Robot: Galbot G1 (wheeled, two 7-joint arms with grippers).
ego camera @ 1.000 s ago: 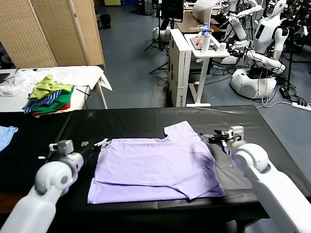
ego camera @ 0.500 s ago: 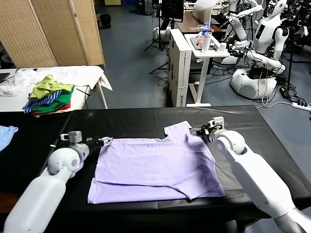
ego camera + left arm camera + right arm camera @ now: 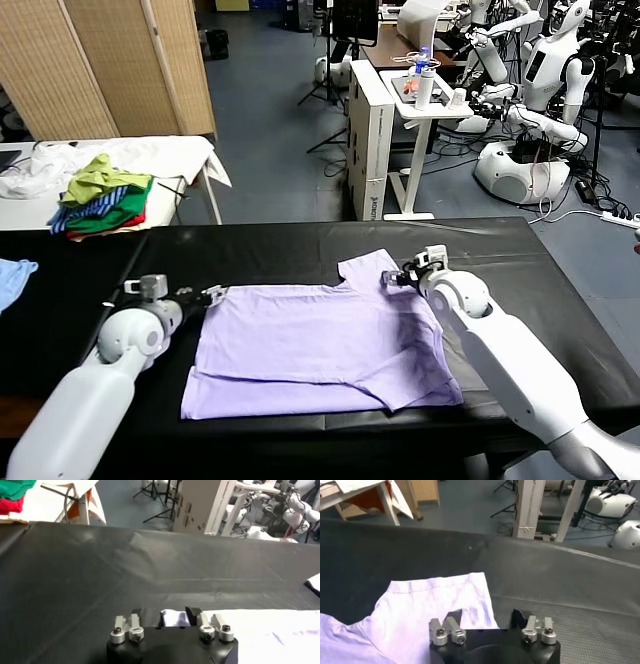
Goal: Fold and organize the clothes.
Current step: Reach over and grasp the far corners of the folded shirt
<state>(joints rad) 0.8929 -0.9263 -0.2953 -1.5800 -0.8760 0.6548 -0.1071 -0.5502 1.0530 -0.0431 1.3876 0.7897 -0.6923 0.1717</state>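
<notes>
The lavender T-shirt lies flat mid-worktop. Left gripper and right gripper, jaws released, straddle its far corners.

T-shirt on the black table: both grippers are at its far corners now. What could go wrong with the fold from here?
1. The left gripper has only the T-shirt corner tip between open fingers; it may pinch too little and slip.
2. The right gripper sits over the sleeve edge, so it may lift the sleeve alone, giving a skewed fold.
</notes>
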